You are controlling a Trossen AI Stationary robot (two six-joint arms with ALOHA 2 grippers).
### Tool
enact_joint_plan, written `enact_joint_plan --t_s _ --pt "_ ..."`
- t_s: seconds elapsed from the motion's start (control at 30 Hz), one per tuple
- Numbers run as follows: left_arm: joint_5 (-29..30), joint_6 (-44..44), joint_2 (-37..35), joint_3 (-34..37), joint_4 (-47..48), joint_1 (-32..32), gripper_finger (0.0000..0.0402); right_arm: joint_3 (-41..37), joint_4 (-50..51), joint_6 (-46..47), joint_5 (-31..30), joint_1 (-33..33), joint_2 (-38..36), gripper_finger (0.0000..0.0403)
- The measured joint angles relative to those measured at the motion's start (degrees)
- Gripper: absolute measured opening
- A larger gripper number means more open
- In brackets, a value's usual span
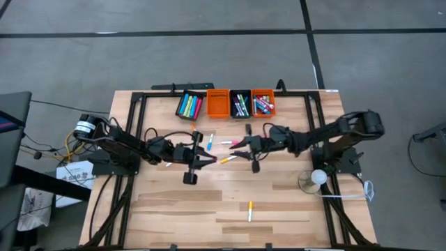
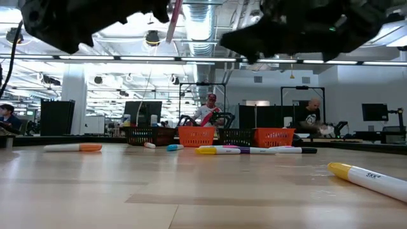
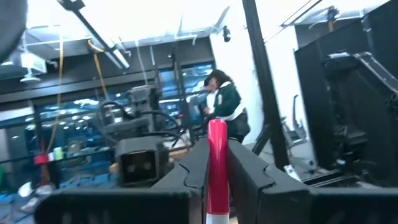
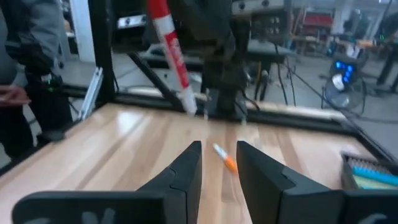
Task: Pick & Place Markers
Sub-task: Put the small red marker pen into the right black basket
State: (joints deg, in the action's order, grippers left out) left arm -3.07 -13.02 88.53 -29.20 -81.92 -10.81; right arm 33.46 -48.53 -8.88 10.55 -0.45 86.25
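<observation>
My left gripper (image 1: 208, 160) is raised over the middle of the table, shut on a red-and-white marker (image 3: 216, 155). That marker shows near upright in the low view (image 2: 173, 19) and in the right wrist view (image 4: 174, 56). Facing it from the right, my right gripper (image 1: 241, 145) hangs open above the table with nothing between its fingers (image 4: 189, 168). Loose markers lie flat on the wood: a yellow one (image 4: 225, 158) between the grippers, a pink one (image 1: 237, 144), a blue one (image 1: 211, 143) and a yellow one (image 1: 251, 209) near the front edge. My left gripper pinches the marker's barrel (image 3: 216, 180) between its two fingers, which lie across it. The red end (image 3: 216, 130) sticks up past the fingers and the white end (image 4: 188, 102) hangs below. The marker is lifted clear of the table, slightly tilted.
Several small bins stand in a row at the far edge: a black one (image 1: 188, 104) and another black one (image 1: 240, 103) with markers, an orange one (image 1: 218, 102) and an orange one (image 1: 263, 102) with markers. A white round object (image 1: 317, 178) sits at the right. People stand beyond the table.
</observation>
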Motion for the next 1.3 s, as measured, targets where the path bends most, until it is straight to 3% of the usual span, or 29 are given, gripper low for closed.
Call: enact_joint_plan --t_s 0.37,0.6,0.77,0.97,1.17,1.3 --pt "0.06 -0.04 0.38 -0.49 1.43 -0.31 0.0044 16.49 6.02 -7.4 0.04 4.97 9.87 0.0133" --pt "0.02 -0.11 1.49 -0.44 1.36 -0.02 0.0041 19.81 7.52 -8.26 -0.02 5.86 11.57 0.0177" --pt "0.02 0.15 1.49 -0.44 1.32 0.09 0.0044 20.1 7.56 -8.14 -0.05 5.84 11.57 0.0185" --pt "0.04 0.07 1.49 -0.47 1.32 0.09 0.0042 20.1 8.63 -8.13 -0.05 5.57 11.57 0.0138" --pt "0.05 0.21 1.49 -0.49 1.36 0.09 0.0047 20.1 9.63 -10.37 0.06 5.57 11.57 0.0027" --pt "0.04 0.2 1.49 -0.49 1.36 0.07 0.005 20.1 9.61 -10.39 0.02 5.68 11.57 0.0032"
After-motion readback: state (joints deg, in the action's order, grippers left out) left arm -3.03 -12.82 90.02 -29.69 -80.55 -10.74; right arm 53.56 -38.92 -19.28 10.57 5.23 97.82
